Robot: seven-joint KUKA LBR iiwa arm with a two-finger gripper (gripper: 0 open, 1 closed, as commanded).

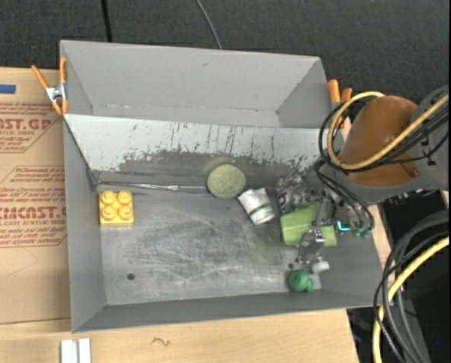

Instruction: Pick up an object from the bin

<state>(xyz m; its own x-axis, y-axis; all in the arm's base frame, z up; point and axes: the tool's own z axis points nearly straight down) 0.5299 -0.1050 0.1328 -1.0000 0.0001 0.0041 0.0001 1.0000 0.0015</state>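
Light-green block (297, 226) lies near right wall (362, 271), seemingly under gripper (315, 239), whose opening is unclear.

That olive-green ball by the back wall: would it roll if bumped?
Probably: the ball looks round and sits free on the flat bin floor, so a nudge would likely roll it. Its dull, speckled surface hints at foam, so perhaps light and squashy.
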